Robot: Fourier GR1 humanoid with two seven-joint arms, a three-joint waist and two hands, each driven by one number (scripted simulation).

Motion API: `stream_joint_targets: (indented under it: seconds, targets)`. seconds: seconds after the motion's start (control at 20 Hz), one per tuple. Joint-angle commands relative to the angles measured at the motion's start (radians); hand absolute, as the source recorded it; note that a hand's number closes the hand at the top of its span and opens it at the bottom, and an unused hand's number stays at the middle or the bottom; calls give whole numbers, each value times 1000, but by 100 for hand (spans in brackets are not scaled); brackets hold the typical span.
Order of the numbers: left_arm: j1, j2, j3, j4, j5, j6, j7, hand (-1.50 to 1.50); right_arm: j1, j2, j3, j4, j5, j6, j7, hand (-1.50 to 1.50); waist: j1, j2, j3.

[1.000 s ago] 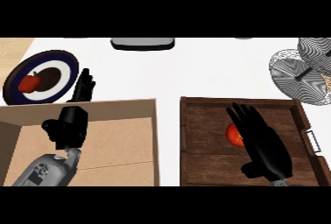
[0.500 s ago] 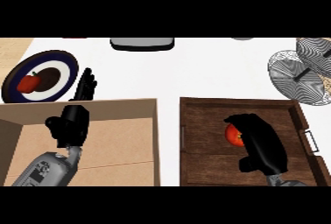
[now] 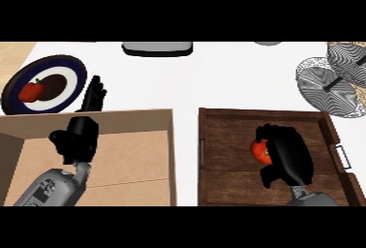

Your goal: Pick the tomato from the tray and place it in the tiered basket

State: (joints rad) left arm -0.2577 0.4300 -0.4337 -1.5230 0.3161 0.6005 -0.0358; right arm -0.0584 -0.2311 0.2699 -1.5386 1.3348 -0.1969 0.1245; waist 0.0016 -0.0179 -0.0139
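- One tomato (image 3: 259,149) sits in the wooden tray (image 3: 229,184), just left of the right robot hand (image 3: 289,157), whose fingers curl round it.
- Tiered basket (image 3: 330,85) stands far right, beyond the tray.
- Left robot hand (image 3: 77,138) rests open, well apart.

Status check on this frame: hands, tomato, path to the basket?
Right hand curled round red tomato in dark wooden tray. Left hand open, resting at left. Wire tiered basket at upper right; nothing between.

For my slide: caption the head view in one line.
Right hand curls its fingers around the tomato in the tray; left hand rests open.
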Motion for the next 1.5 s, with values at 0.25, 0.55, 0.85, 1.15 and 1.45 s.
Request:
stream_joint_targets:
  seconds: [0.25,0.55,0.85,1.15,1.45]
  targets:
    - [-18,-4,-59,-4,-9,-17,3,0,-156,89,-252,213,4,460,506,150,26,37,9]
    - [-20,-14,-77,10,-25,-2,15,0,-459,98,-345,241,37,651,759,150,13,20,13]
    - [-15,-17,-52,24,-20,-16,13,0,-576,61,-338,137,85,692,837,150,-7,15,13]
    - [35,-13,-80,-20,-16,1,-3,0,-796,9,-449,71,75,827,874,150,3,15,13]
    - [33,-7,-69,10,-21,-8,-18,0,-946,-22,-516,39,76,981,882,150,0,14,13]
